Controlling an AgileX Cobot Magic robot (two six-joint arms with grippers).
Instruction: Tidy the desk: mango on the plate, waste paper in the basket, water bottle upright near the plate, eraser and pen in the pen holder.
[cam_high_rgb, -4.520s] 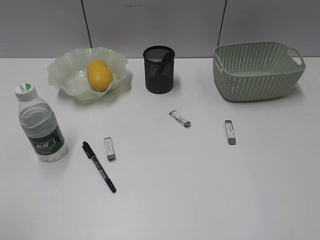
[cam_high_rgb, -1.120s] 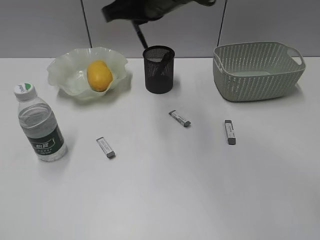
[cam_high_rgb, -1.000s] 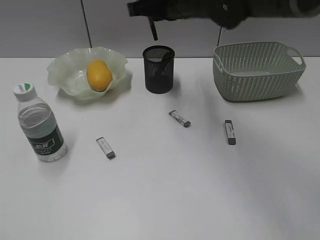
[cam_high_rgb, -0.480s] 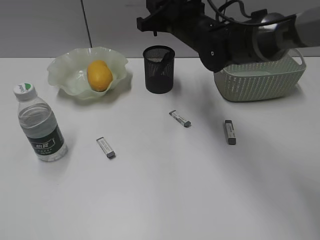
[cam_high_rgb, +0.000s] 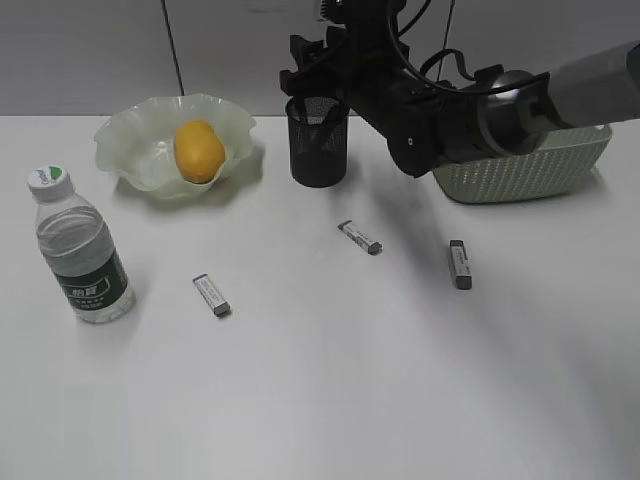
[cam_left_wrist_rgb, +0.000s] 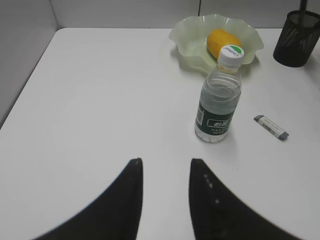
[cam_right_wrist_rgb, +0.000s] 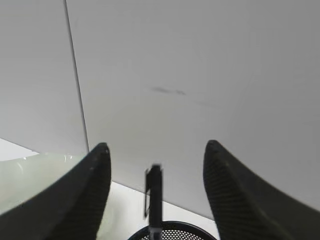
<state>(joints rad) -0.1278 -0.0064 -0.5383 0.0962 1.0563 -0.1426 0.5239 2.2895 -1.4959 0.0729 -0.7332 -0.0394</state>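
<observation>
My right gripper (cam_high_rgb: 316, 72) hovers just above the black mesh pen holder (cam_high_rgb: 318, 142) with its jaws open (cam_right_wrist_rgb: 156, 145). The black pen (cam_right_wrist_rgb: 154, 197) stands free between the jaws, its lower end in the holder's mouth (cam_right_wrist_rgb: 172, 232). The mango (cam_high_rgb: 199, 150) lies in the wavy green plate (cam_high_rgb: 130, 140). The water bottle (cam_high_rgb: 80, 250) stands upright at the left. Three erasers lie on the desk (cam_high_rgb: 211, 296) (cam_high_rgb: 359, 237) (cam_high_rgb: 459, 264). My left gripper (cam_left_wrist_rgb: 165, 162) is open and empty, short of the bottle (cam_left_wrist_rgb: 218, 102). No waste paper is in view.
The woven green basket (cam_high_rgb: 540, 168) stands at the back right, partly hidden behind my right arm (cam_high_rgb: 470, 110). The left wrist view also shows the plate (cam_left_wrist_rgb: 192, 37), the mango (cam_left_wrist_rgb: 220, 41), one eraser (cam_left_wrist_rgb: 271, 127) and the pen holder (cam_left_wrist_rgb: 296, 32).
The pen left the desk and came over the pen holder in my right gripper. The arm lowered, the jaws are now open and the pen stands in the holder. The left eraser shifted slightly.
</observation>
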